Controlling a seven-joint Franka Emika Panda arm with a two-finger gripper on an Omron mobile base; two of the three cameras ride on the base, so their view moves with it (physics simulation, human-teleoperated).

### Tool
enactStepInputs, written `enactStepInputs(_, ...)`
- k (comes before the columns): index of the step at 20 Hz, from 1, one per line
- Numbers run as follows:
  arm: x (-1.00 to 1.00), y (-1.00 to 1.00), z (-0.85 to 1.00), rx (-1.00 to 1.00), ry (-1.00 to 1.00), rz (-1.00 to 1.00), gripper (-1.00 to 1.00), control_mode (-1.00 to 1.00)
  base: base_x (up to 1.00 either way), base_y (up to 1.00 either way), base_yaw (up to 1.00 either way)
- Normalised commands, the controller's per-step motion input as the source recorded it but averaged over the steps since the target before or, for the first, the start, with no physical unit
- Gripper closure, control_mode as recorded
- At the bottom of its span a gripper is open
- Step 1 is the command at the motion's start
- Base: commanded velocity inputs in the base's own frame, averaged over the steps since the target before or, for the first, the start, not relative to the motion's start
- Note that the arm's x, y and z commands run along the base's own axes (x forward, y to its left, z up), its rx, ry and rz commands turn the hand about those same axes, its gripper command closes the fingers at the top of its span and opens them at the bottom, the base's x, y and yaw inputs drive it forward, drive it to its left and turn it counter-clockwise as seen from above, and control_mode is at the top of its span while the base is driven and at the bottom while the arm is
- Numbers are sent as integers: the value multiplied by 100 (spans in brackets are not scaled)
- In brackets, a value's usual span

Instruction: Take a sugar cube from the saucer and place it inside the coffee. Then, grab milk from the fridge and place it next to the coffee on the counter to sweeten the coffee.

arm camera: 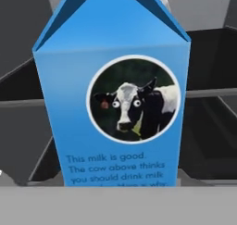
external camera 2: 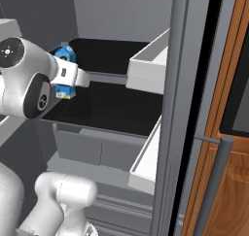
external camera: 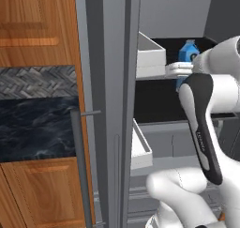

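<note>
We cannot tell from the views whether the jaws are already gripping or merely flanking the milk [arm camera: 113, 99]: the fingertips are hidden at the bottom of the hand view, where the carton stands upright and very close in the centre, its cow label facing us. In the right base view the gripper [external camera 2: 73, 82] sits at the carton in the upper left, on the dark shelf [external camera 2: 107, 106] of the open fridge [external camera: 112, 105]. We judge the milk-fetching step to be in hand; the next move calls for a confirmed firm grip, then a straight withdrawal clear of the white door bin [external camera 2: 148, 67] towards the table [external camera: 37, 128].
</note>
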Motion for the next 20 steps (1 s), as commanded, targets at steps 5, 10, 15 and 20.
enactStepInputs(5,-100,-24,-36,0,2,0,100,-100,0,0,0)
enactStepInputs(10,-20,-2,-4,0,-2,0,100,100,-80,-2,28)
enactStepInputs(15,0,0,0,0,0,0,100,100,-100,-1,71)
enactStepInputs(20,0,0,0,0,0,0,100,100,-87,6,87)
